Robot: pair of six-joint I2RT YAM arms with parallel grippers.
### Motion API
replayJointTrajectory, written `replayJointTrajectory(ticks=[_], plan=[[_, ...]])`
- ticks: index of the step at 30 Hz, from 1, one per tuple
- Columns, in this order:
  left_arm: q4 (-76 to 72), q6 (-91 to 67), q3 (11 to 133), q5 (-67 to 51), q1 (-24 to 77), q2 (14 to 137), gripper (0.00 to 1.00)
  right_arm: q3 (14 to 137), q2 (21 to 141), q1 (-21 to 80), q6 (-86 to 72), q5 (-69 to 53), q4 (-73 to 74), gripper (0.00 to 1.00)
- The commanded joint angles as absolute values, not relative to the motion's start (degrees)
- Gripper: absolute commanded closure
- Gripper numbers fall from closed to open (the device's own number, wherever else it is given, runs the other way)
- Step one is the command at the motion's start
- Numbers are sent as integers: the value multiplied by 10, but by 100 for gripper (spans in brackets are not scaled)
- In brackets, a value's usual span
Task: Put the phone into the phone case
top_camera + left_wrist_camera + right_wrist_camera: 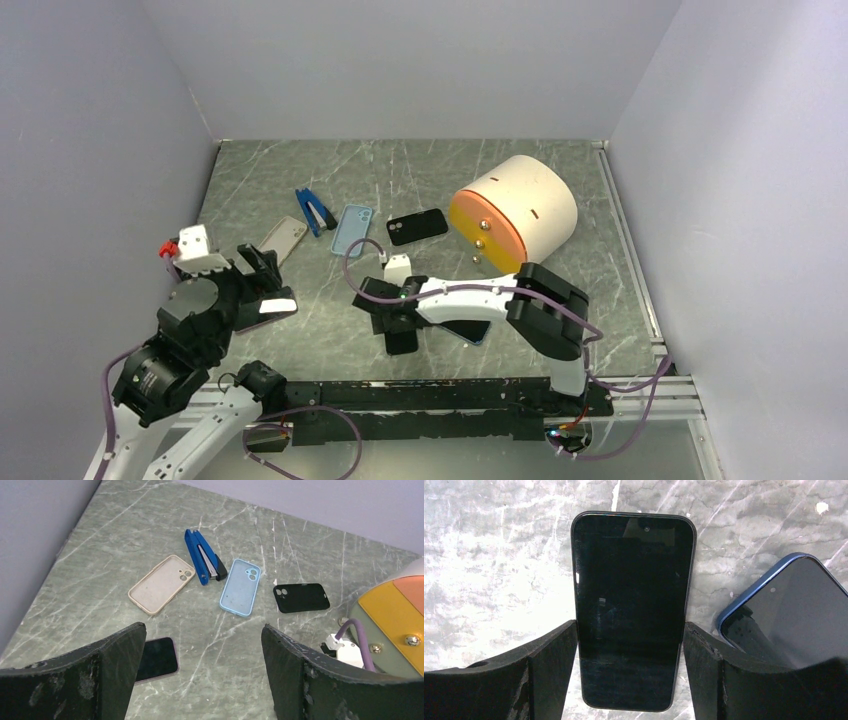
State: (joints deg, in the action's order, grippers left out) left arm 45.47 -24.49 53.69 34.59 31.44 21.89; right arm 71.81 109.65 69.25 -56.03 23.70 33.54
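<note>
A black phone (634, 580) lies screen up on the marble table, and it also shows in the top view (402, 343). My right gripper (630, 627) grips its two long edges, one finger on each side, low over the table (398, 325). A blue-edged phone (789, 615) lies just right of it. Three empty cases lie further back: beige (161, 583), light blue (241, 586) and black (301, 597). My left gripper (202, 627) is open and empty above the table. A purple-edged phone (159, 657) lies partly behind its left finger.
A blue stapler (204, 557) lies between the beige and light blue cases. A large white cylinder with an orange face (515, 210) lies on its side at the back right. Grey walls close the table on three sides. A metal rail (450, 385) runs along the near edge.
</note>
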Motion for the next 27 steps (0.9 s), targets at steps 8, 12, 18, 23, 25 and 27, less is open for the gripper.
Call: replayJointTrajectory(ticks=[8,12,18,23,25,27], plan=[[496,-318,577,300,315,384,7,602,1030,692,-487,196,242,44],[511,-339,611,285,315,448,8,583,1018,691,-467,189,231,46],[488,-346,631,242,273,476,8,538,974,692,-456,196,212,47],[448,-345,622,117,186,529,13,510,946,690,-447,191,183,48],[428,-345,618,54,137,558,16,507,942,690,-446,191,178,48],[404,-344,612,5,94,590,21,504,939,691,-446,194,174,48]])
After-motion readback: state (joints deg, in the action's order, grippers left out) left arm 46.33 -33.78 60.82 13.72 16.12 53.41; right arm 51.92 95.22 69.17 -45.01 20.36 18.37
